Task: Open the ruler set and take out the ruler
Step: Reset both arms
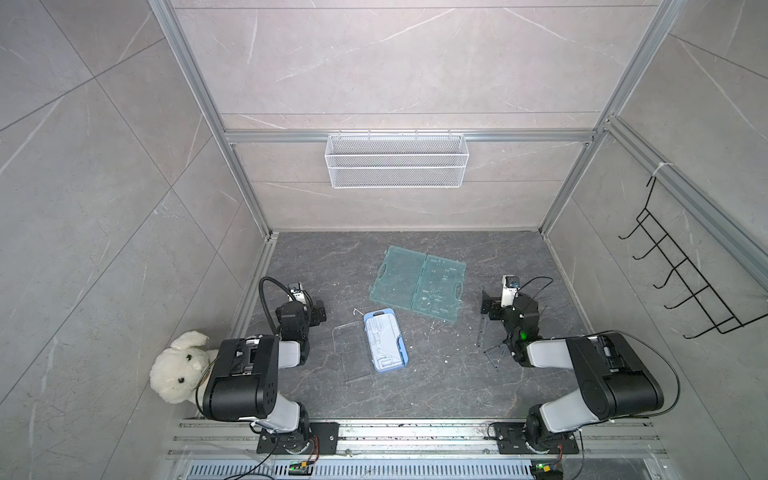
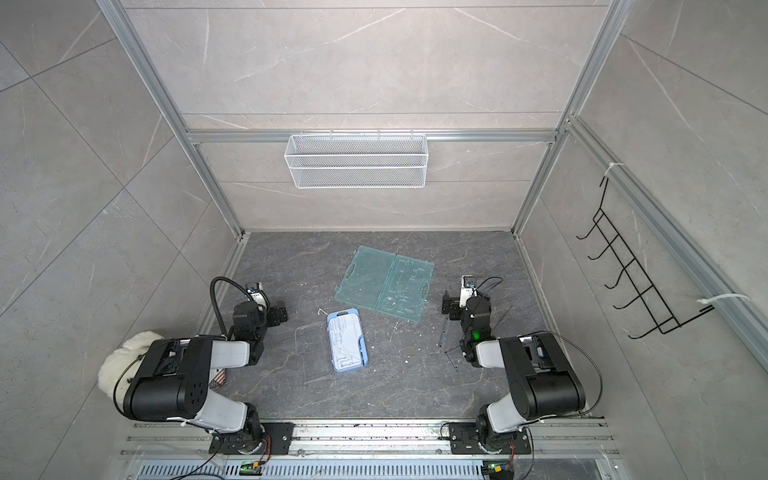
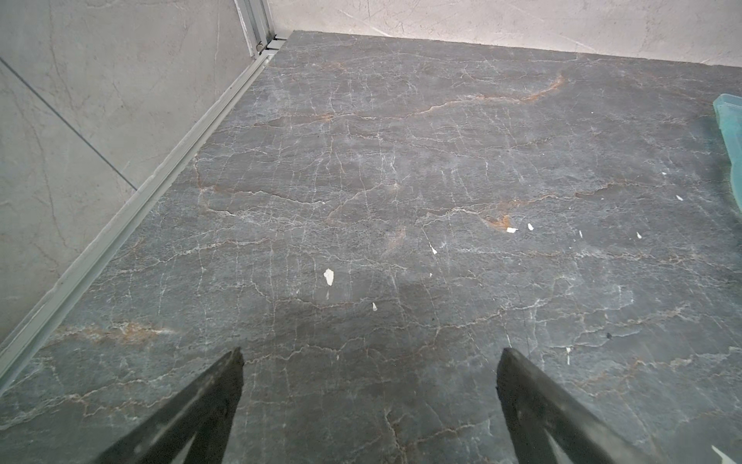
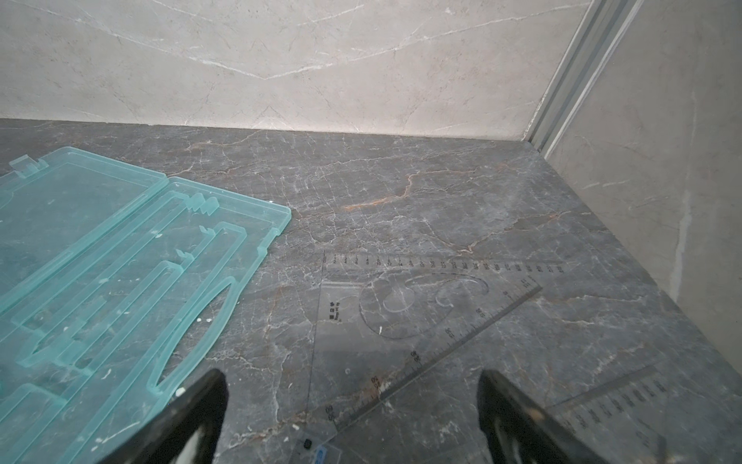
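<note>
Worktop (image 1: 449, 386) of dark veined stone carries the teal case (image 1: 417, 286), opened flat in the middle toward the far wall, its moulded slots looking empty. Near its right half a clear set square (image 4: 401, 341) lies flat on the stone, out of the case, with a second clear ruler (image 4: 614, 397) close by. The right end effector (image 4: 353, 377) points mostly forward above the set square, jaws spread wide and gripping nothing. The left end effector (image 3: 371, 357) is spread just as wide over bare stone at the left, also holding nothing. Nearer, between the arms, a blue case (image 1: 385, 341) lies open with its clear lid (image 1: 347, 349) folded out to the left. White flecks (image 3: 328, 276) dot the stone. A plush toy (image 1: 178, 365) sits by the left arm, a wire basket (image 1: 396, 160) hangs on the far wall, and a black hook rack (image 1: 681, 282) on the right wall.
</note>
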